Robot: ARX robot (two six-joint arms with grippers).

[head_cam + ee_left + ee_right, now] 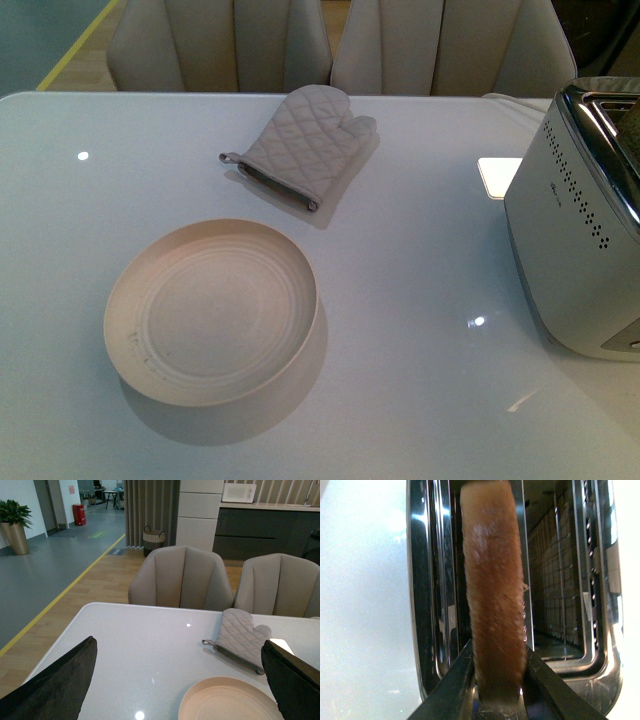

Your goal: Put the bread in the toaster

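The bread [492,590] shows edge-on in the right wrist view, brown crust toward the camera. My right gripper [499,680] is shut on it, with a dark finger pressed to each side. The slice hangs directly over a chrome slot of the toaster [560,605], lined up with its length. In the front view the silver-white toaster [580,230] stands at the table's right edge; neither arm shows there. My left gripper [175,685] is open and holds nothing, hovering above the table near the plate.
A round cream plate [215,310] sits front centre-left on the white table. A grey quilted oven mitt [305,145] lies behind it. Two beige chairs [220,45] stand along the far edge. A small white rectangle [497,175] lies left of the toaster.
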